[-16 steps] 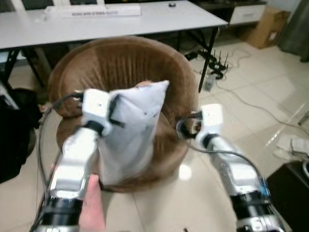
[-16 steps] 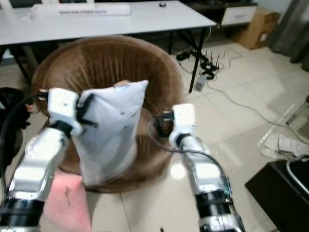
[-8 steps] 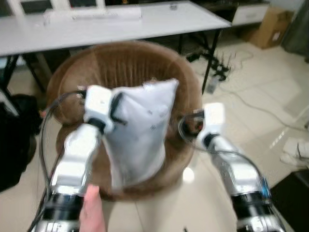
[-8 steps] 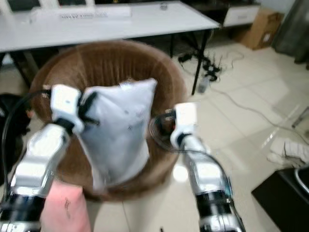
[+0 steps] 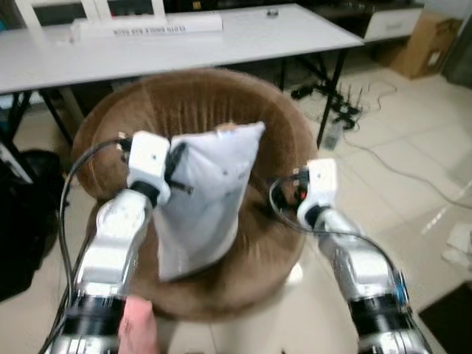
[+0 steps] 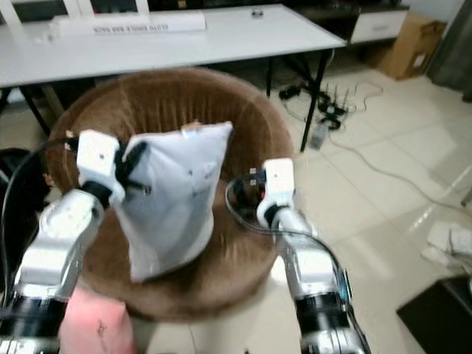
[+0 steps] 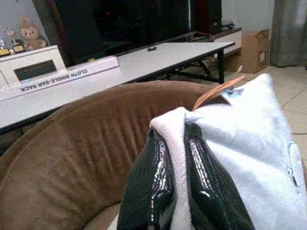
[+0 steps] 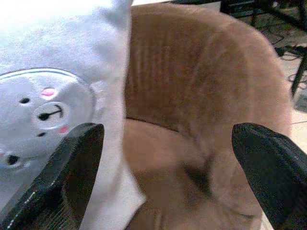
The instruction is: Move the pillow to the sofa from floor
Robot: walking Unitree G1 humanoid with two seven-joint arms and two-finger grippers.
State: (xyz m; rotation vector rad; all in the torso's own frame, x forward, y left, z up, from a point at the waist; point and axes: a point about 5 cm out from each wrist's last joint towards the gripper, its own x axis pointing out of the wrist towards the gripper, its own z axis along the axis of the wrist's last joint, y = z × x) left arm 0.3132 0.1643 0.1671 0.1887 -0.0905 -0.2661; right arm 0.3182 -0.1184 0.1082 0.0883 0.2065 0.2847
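Observation:
A pale grey-white pillow point(image 5: 206, 195) with a bear face printed on one side point(image 8: 43, 112) hangs above the seat of a round brown sofa chair point(image 5: 273, 122). My left gripper point(image 7: 178, 184) is shut on the pillow's upper corner, and a fold of fabric is pinched between its black fingers point(image 7: 151, 187). My left arm point(image 5: 118, 236) holds it up from the left. To the pillow's right, over the seat, my right gripper point(image 8: 168, 158) stands open, holding nothing, its wrist point(image 5: 317, 188) level with the chair's right rim.
A white table point(image 5: 243, 33) with a long label box point(image 5: 147, 26) stands behind the chair. Cables and a power strip point(image 5: 343, 110) lie on the tiled floor at right, near a cardboard box point(image 5: 424, 40). A black bag point(image 5: 22, 214) sits at left. A pink pillow point(image 5: 136, 328) shows below.
The view has shifted closer over the chair. The pillow stays in my left gripper, now hanging further over the seat. The right gripper remains open beside it.

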